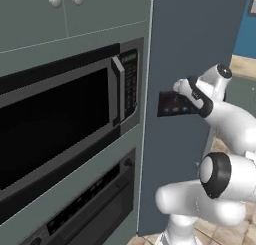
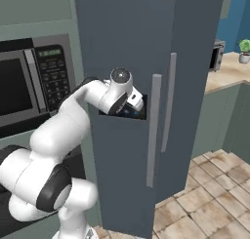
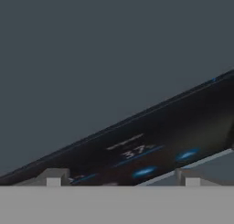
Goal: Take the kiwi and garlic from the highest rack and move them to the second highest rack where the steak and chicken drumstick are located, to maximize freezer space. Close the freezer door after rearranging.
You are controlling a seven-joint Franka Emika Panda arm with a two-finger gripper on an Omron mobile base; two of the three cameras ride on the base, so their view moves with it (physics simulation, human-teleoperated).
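Pincer (image 3: 121,182) is pressing its nose close against the freezer door (image 2: 127,48), fingertips (image 3: 54,177) standing fairly wide apart with nothing between them, right over a dark display panel (image 3: 151,150) with blue lights. The freezer (image 1: 192,34) is looking partly open, so this is probably either the opening step or the final push closed; kiwi, garlic, steak and drumstick are presumably lying behind the door. Next, if opening, the hand is needing the grey bar handle (image 2: 153,130), at three o'clock from the wrist in the right base view.
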